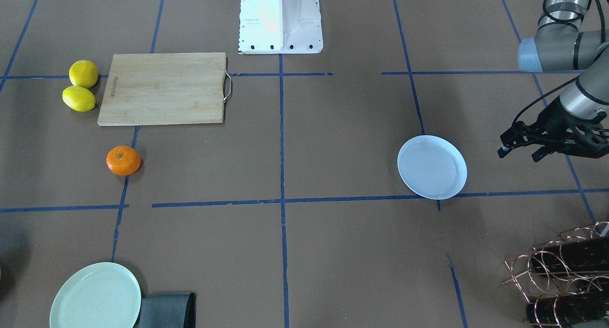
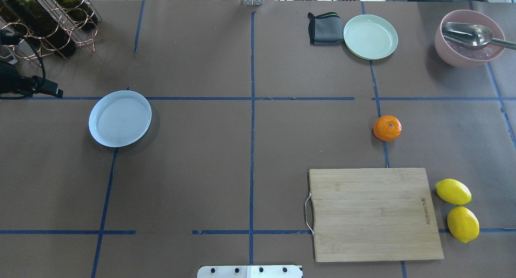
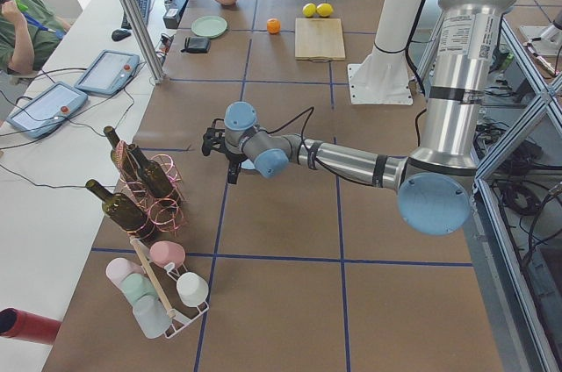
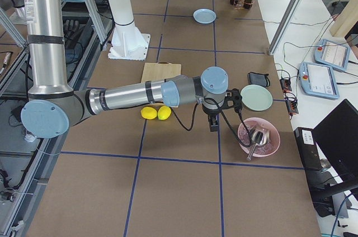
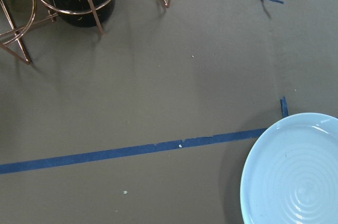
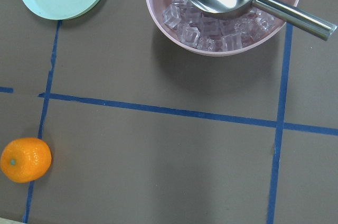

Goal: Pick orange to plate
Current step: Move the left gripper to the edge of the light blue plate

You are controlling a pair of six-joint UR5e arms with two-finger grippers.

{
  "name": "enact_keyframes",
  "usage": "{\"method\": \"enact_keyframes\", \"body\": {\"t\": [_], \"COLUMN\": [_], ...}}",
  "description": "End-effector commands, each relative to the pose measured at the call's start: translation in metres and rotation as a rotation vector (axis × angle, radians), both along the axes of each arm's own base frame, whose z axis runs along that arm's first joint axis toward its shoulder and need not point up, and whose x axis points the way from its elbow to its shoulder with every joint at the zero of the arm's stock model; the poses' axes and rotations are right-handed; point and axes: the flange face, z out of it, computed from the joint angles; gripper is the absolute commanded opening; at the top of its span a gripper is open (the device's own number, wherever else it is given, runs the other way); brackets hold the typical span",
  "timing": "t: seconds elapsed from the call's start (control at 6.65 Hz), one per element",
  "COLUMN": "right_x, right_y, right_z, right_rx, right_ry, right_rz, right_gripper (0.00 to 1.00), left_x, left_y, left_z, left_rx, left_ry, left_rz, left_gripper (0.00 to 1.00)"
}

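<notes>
orange (image 2: 387, 128): right of centre in the overhead view, on bare tabletop (image 2: 250, 157)
plate (image 2: 120, 118): far left, well apart
left pincer (image 1: 518, 153): open, empty, beside plate
right pincer (image 4: 214, 127): open
risk: off-centre pinch rolls the fruit; long carry, could drop short

Silver arms (image 3: 347, 162) — pale-blue joint caps (image 3: 432, 203)

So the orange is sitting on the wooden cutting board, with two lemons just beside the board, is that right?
Not quite. The orange is not on the cutting board; it sits apart from it, directly on the brown table. The two lemons do lie just beside the board. The overhead view shows it.
</notes>
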Motion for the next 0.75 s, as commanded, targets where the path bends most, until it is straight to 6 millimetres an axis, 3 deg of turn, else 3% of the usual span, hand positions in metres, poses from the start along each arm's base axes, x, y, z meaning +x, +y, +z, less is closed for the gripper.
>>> {"method": "enact_keyframes", "body": {"t": [0.0,0.3,0.6], "right_x": [-0.007,-0.009,-0.009], "right_y": [-0.001,-0.001,-0.001], "right_z": [-0.002,-0.002,-0.003], "right_rx": [-0.007,-0.016,-0.018], "right_ry": [-0.001,-0.002,-0.003], "right_rz": [-0.006,-0.003,0.0], "right_gripper": [1.0,1.0,1.0], "left_x": [0.065,0.087,0.1], "left_y": [0.014,0.019,0.021], "left_z": [-0.006,-0.009,0.016], "left_rx": [-0.033,-0.045,-0.039], "left_ry": [-0.044,-0.035,-0.044], "left_rz": [-0.072,-0.097,-0.088], "left_gripper": [1.0,1.0,1.0]}}
